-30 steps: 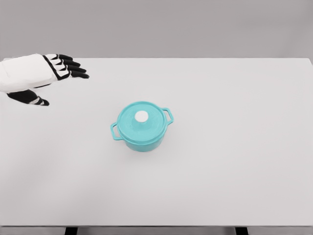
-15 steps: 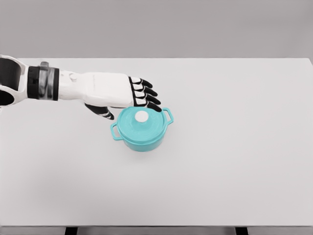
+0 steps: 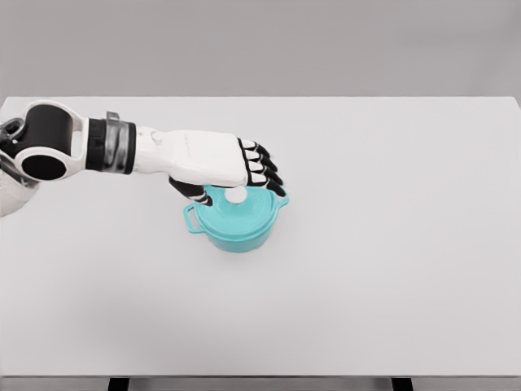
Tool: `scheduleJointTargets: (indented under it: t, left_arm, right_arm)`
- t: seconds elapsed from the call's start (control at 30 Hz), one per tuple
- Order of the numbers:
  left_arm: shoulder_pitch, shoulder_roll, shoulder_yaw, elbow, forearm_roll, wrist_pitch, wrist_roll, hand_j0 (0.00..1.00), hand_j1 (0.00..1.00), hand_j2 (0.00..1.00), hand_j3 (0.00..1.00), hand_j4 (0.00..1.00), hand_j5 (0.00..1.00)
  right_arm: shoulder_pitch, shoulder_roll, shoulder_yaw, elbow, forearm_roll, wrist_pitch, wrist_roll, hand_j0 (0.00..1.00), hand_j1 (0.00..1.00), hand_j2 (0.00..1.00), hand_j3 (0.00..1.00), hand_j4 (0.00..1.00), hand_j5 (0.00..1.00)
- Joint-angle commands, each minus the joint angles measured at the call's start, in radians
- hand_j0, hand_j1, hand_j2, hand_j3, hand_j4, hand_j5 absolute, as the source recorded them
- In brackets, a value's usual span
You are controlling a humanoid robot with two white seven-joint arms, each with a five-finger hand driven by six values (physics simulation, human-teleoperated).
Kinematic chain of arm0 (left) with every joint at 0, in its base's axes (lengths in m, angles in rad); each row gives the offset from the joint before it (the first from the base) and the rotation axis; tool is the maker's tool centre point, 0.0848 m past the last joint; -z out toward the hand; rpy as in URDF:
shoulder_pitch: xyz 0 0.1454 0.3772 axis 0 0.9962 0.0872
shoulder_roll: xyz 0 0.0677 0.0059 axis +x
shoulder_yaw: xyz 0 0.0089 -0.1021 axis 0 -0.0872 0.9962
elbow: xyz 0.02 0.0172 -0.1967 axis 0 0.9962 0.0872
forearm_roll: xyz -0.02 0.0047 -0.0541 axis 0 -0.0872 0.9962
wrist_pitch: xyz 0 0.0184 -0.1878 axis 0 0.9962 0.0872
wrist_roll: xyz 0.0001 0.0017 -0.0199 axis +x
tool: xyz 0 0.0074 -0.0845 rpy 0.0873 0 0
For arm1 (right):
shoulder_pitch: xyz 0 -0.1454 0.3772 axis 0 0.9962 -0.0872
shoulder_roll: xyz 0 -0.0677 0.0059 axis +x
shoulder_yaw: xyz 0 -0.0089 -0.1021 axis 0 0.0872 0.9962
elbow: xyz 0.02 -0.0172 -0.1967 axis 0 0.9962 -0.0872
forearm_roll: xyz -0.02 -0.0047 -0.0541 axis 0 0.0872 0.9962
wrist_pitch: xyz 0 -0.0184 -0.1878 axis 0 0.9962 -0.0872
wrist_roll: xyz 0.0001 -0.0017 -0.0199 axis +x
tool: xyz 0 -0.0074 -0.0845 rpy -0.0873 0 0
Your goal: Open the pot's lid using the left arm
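The pot [image 3: 236, 223] stood a little left of the middle of the frame, on the white table [image 3: 391, 244], upright, with its lid [image 3: 240, 210] on. Its two side handles gave it a long axis that ran from the lower left to the upper right: one handle [image 3: 192, 218] pointed to the lower left, and the other one, at the upper right, was mostly hidden under the fingertips. The white knob [image 3: 236, 195] in the centre of the lid showed only partly, just below the palm. The left hand [image 3: 220, 161] came in from the left edge of the frame and lay over the back half of the lid. Its fingers [image 3: 262, 167] were bent down over the far right rim of the lid, and the thumb [image 3: 189, 190] reached down at the left side of the lid. Whether the fingers really held the knob or the lid, or only hovered close above them, I could not tell, because the hand covered the place of contact. The back part of the lid and of the pot rim was hidden by the hand. The upper arm was cut off by the left edge.
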Motion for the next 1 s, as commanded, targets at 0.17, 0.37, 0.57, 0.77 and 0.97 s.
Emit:
scheduleJointTargets:
  t: [0.17,0.37,0.57,0.77,0.97]
  left_arm:
    - [-0.008,-0.017,-0.036,0.0,-0.047,0.041,0.0,0.91,0.91,0.91,0.91,0.91,0.91]
    - [-0.009,-0.018,-0.059,0.003,-0.103,0.062,0.0,0.9,0.9,0.9,0.9,0.9,0.9]
    - [-0.009,-0.032,-0.06,0.024,-0.131,0.068,0.0,0.89,0.89,0.89,0.89,0.89,0.89]
    - [-0.011,-0.049,-0.08,0.061,-0.156,0.068,0.0,0.87,0.87,0.87,0.87,0.87,0.87]
    - [-0.014,-0.081,-0.096,0.121,-0.192,0.068,0.0,0.86,0.86,0.86,0.86,0.86,0.86]
  right_arm:
    - [0.0,0.0,0.0,-0.001,0.0,0.0,0.0,1.0,1.0,1.0,1.0,1.0,1.0]
    - [0.0,0.0,0.0,-0.001,0.0,0.0,0.0,1.0,1.0,1.0,1.0,1.0,1.0]
    - [0.0,0.0,0.0,-0.001,0.0,0.0,0.0,1.0,1.0,1.0,1.0,1.0,1.0]
    - [0.0,0.0,0.0,0.001,0.0,0.0,0.0,1.0,1.0,1.0,1.0,1.0,1.0]
    - [0.0,0.0,0.0,0.001,0.0,0.0,0.0,1.0,1.0,1.0,1.0,1.0,1.0]
